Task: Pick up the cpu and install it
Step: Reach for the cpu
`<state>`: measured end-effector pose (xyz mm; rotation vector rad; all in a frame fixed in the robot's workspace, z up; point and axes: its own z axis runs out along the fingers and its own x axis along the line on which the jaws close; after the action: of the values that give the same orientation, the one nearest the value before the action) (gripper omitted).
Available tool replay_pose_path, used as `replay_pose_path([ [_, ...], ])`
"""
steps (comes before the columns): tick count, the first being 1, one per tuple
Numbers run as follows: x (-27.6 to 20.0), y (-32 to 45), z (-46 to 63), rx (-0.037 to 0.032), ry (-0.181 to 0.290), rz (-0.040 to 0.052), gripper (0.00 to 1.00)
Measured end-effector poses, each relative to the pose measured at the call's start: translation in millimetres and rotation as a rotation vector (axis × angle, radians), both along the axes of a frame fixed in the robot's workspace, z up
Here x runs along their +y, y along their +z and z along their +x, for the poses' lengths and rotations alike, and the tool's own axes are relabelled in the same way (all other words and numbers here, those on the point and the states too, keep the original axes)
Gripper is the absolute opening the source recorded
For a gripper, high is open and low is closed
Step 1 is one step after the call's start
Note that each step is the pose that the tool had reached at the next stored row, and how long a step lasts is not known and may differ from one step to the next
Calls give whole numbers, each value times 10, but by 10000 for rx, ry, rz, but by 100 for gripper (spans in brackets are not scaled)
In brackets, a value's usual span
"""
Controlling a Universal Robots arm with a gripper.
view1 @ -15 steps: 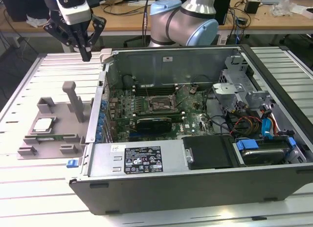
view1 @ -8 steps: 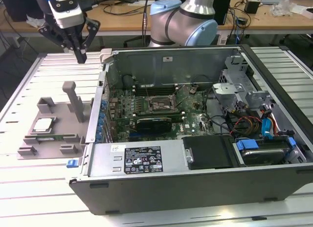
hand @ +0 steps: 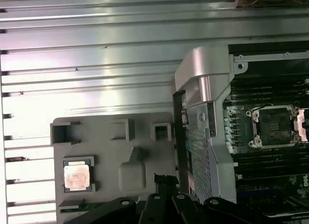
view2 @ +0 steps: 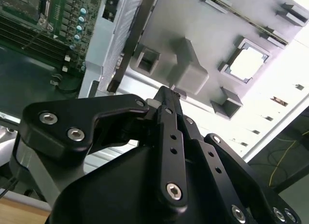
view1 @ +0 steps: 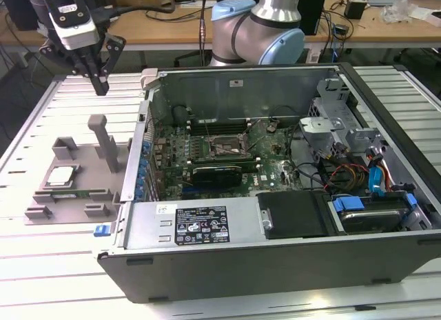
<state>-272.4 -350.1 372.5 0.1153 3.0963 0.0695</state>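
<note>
Gripper (view1: 102, 87) hangs over the grey fixture tray (view1: 93, 172), fingers closed together and gripping nothing. The cpu (view1: 60, 175) lies in a tray recess, at seven o'clock from the gripper in the exterior view and well apart from it. Open computer case (view1: 241, 272) stands at three o'clock of the tray.

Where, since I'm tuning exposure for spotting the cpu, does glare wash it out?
In the second wrist view the cpu is blown out white, like the table beside it; in the first wrist view it keeps a pinkish tone, with a bright patch on the table; in the exterior view it is evenly lit.
</note>
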Motion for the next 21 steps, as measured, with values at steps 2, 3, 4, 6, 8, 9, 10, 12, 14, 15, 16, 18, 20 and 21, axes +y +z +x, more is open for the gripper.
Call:
replay_pose_path([
  [2,4,-21,-68,1,0,0,11],
  [3,6,-28,-91,0,-1,0,11],
  [4,7,-33,-110,0,-1,0,11],
  [6,11,-46,-159,0,-1,0,11],
  [8,14,-58,-210,0,0,0,11],
  [9,16,-66,-241,0,0,0,11],
  [10,18,-73,-273,-1,0,0,11],
  [12,21,-97,-358,-2,-1,0,11],
  [14,22,-110,-393,-1,0,0,11],
  [15,22,-118,-407,-2,-1,1,11],
  [16,22,-129,-427,-1,0,0,11],
  [18,22,-153,-470,-1,0,0,11],
  [20,22,-175,-500,-3,0,1,11],
  [21,22,-183,-509,-2,0,1,11],
])
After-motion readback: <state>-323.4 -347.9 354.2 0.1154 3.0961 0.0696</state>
